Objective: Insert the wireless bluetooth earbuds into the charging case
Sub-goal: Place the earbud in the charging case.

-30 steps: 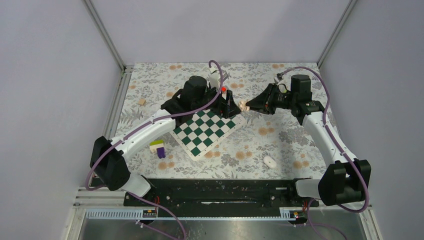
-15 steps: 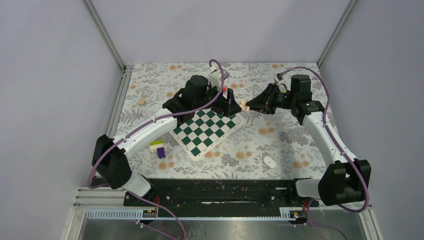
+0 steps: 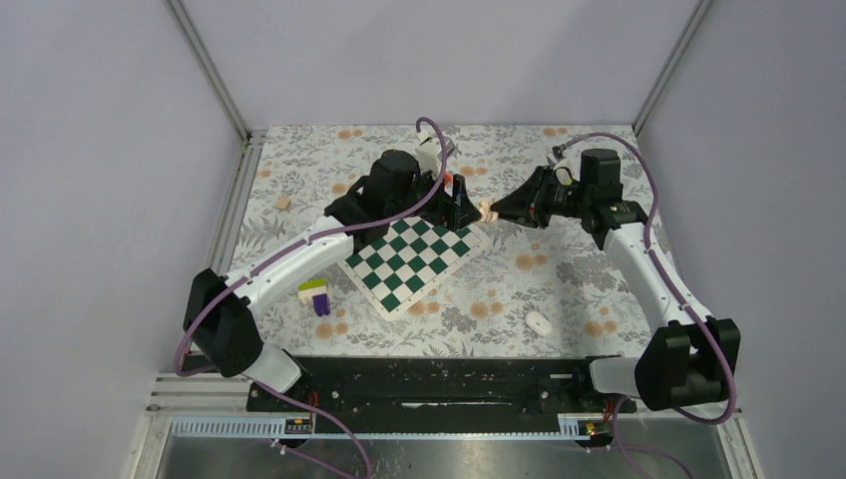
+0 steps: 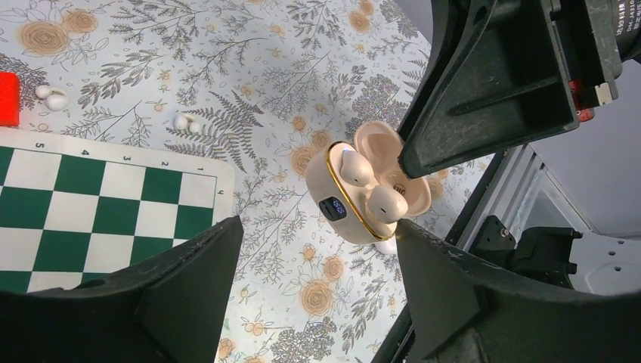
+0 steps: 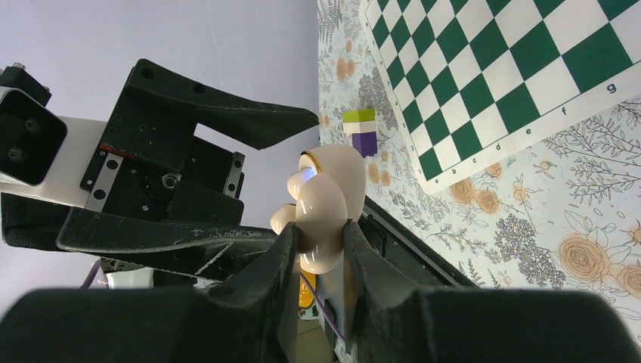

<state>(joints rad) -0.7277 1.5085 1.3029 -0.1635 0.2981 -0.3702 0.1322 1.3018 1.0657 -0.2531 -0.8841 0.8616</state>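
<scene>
My right gripper [image 3: 493,211] is shut on the charging case [image 3: 487,210], a pale beige case held in the air beyond the chessboard's far corner. In the left wrist view the charging case [image 4: 378,193] has its lid open, and two wireless bluetooth earbuds [image 4: 355,168] [image 4: 387,203] sit in its hollows. The right wrist view shows the case [image 5: 325,200] pinched between the right gripper's [image 5: 317,238] two fingers. My left gripper [image 3: 461,205] hovers right beside the case. Its jaws [image 4: 317,227] stand open and hold nothing.
A green-and-white chessboard [image 3: 414,257] lies mid-table on the flowered cloth. A purple, green and yellow block [image 3: 317,295] stands to its left, and a small tan block [image 3: 283,203] lies at the far left. A white oval piece [image 3: 539,321] lies near the front right. Small white bits [image 4: 185,121] and a red block [image 4: 6,98] lie beyond the board.
The left gripper has edged slightly toward the held case. The right arm keeps the case in the same place.
</scene>
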